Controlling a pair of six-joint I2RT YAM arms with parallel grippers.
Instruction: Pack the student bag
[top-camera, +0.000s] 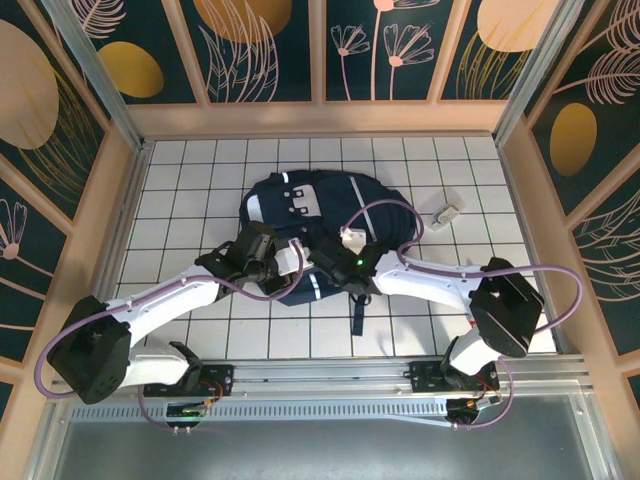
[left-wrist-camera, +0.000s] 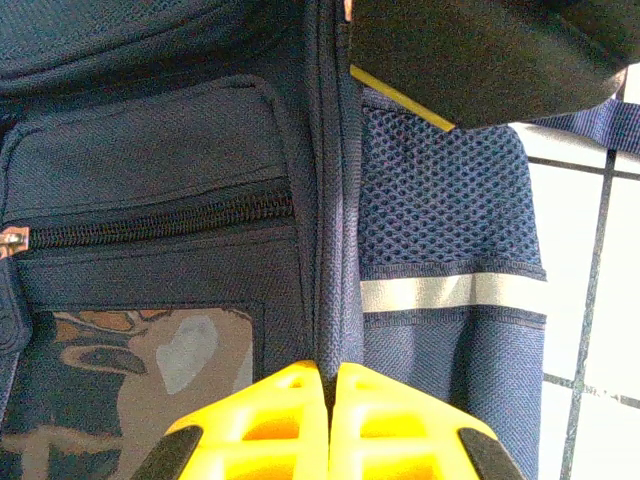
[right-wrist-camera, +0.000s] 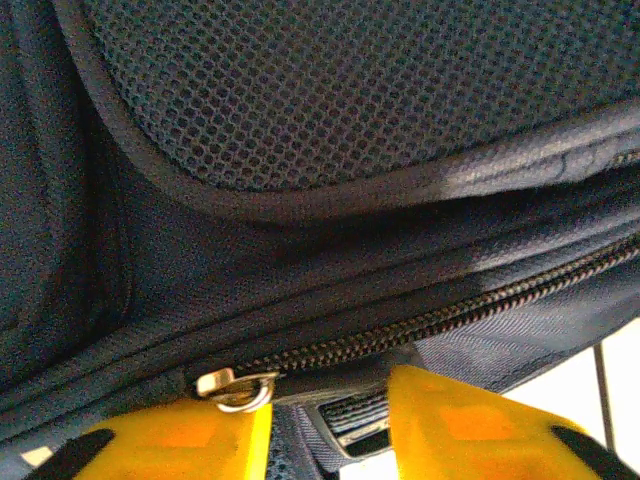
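The student bag (top-camera: 300, 215) lies centred on the table (top-camera: 180, 200); my left gripper (left-wrist-camera: 328, 400) is clamped, seemingly pinching its seam (left-wrist-camera: 328, 250) as a brace, while my right gripper (right-wrist-camera: 325, 430) stands part-open by the zipper pull (right-wrist-camera: 237, 388)

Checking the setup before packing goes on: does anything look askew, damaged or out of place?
Nothing looks damaged or spilled. The bag lies flat on the table. One small white item sits loose on the tiles to its right, apart from it, and a strap trails toward the arms.
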